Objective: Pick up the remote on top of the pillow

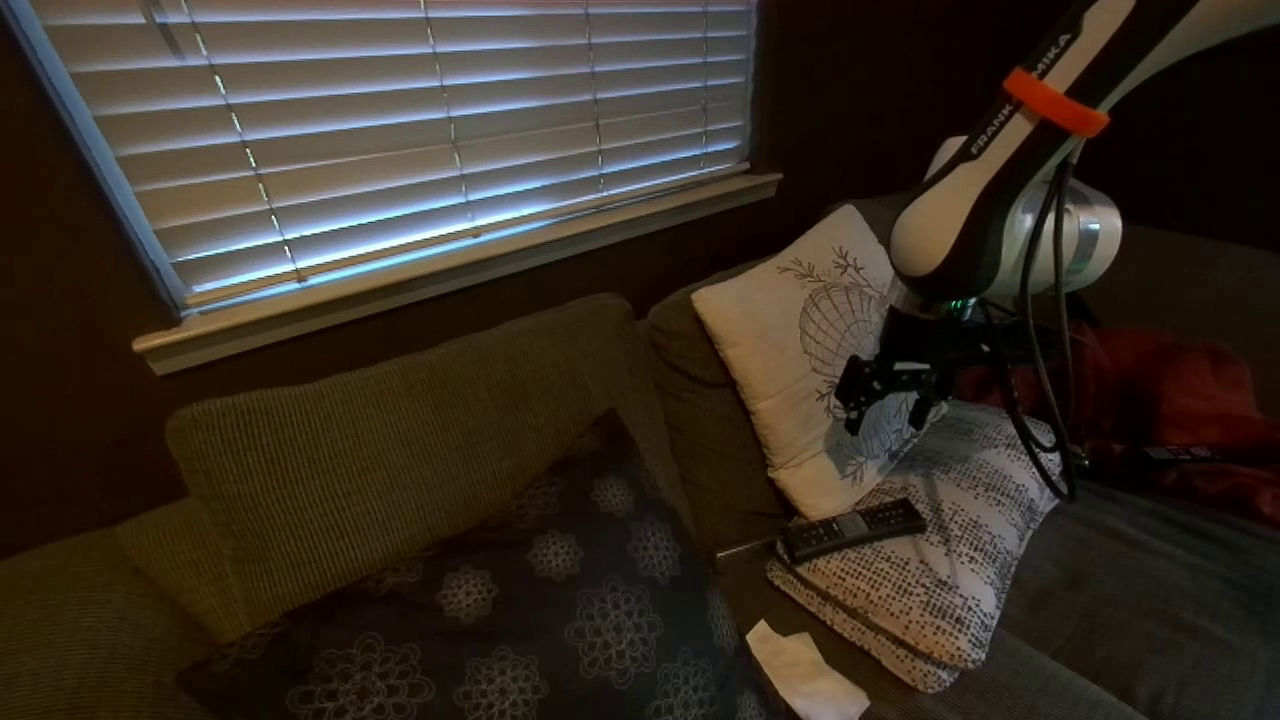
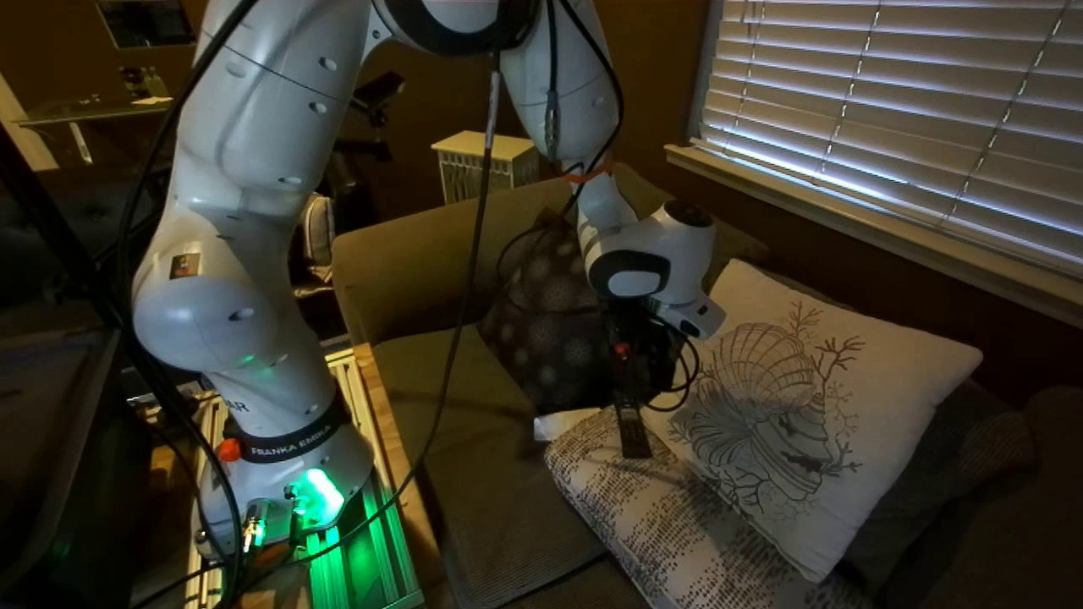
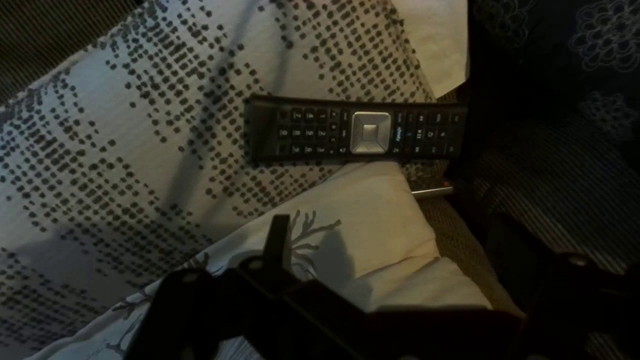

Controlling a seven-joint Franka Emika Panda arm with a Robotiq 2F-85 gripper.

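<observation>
The remote [image 1: 855, 530] is slim and black and lies flat on the near end of the speckled pillow [image 1: 960, 600], in an exterior view. In the wrist view the remote [image 3: 370, 132] lies crosswise in the upper middle, buttons up, its right end reaching past the edge of the pillow [image 3: 165, 100]. My gripper [image 1: 885, 420] is open and empty, above the pillow and apart from the remote. In the wrist view the open fingers [image 3: 394, 225] sit low, below the remote in the picture. In an exterior view the gripper [image 2: 634, 448] hangs over the pillow [image 2: 609, 482]; the remote can be made out there.
The white shell cushion [image 1: 770, 350] leans against the sofa back, close beside the gripper; it also shows in an exterior view [image 2: 897, 347]. The dark patterned cushion [image 1: 520, 600] and a white paper [image 1: 805, 670] lie near the pillow. A thin shiny rod [image 3: 432, 191] sticks out beside the remote.
</observation>
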